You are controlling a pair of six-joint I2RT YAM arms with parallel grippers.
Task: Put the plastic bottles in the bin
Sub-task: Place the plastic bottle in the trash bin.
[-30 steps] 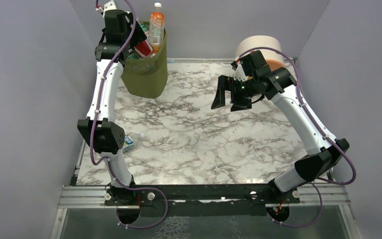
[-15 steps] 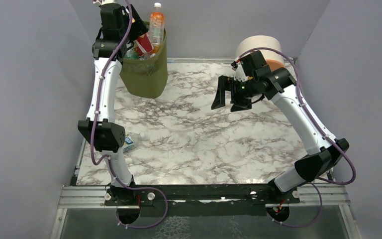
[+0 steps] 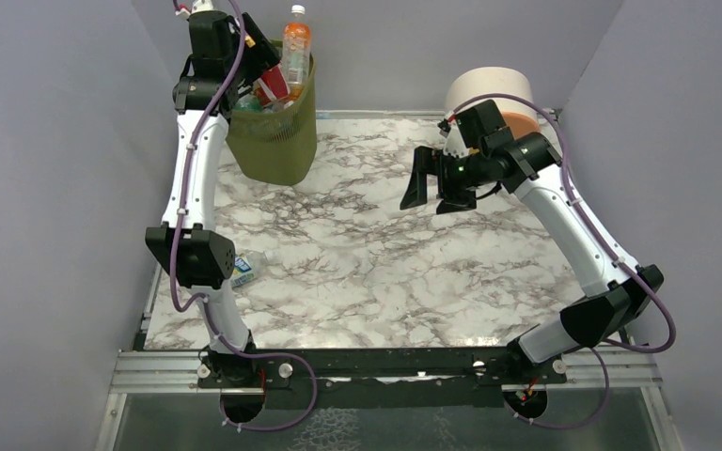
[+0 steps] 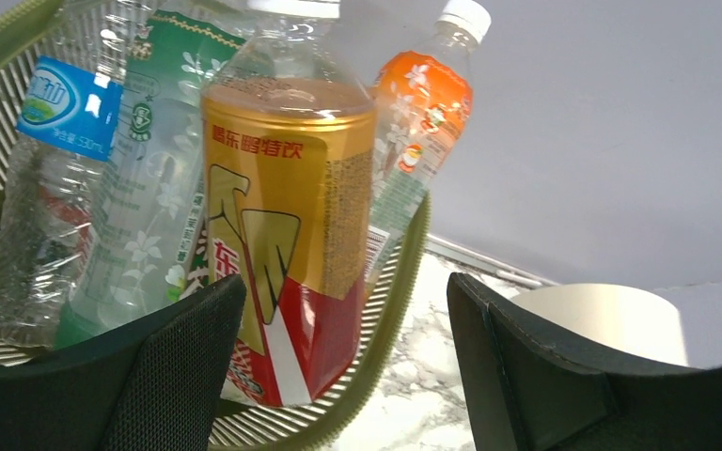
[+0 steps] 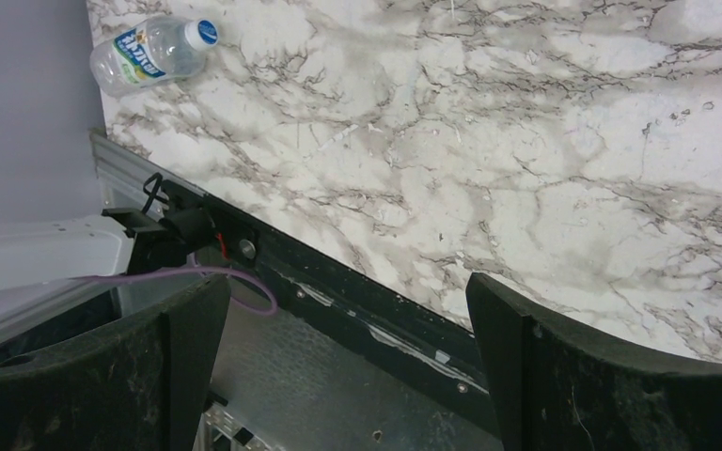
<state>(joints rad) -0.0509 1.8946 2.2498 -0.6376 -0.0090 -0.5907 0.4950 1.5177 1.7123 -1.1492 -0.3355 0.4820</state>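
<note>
Far left, one clear crinkly bottle (image 3: 244,271) lies on the marbled tabletop (image 3: 385,272). My left gripper (image 4: 343,291) hangs at the green mesh bin (image 3: 277,141) with its jaws let go, and shiny plastic bottles (image 4: 287,216) stand inside. My right gripper (image 5: 346,282) is over the tabletop, jaws wide apart.

A white marble-patterned desk (image 3: 376,263) with grey veining is boxed in by plain lilac-grey walls (image 3: 47,188) on the left, back and right. A cream cylinder (image 3: 489,89) showing some orange low on its side sits at the desk's far right corner. A black metal rail (image 3: 385,362) runs along the desk's near edge.
</note>
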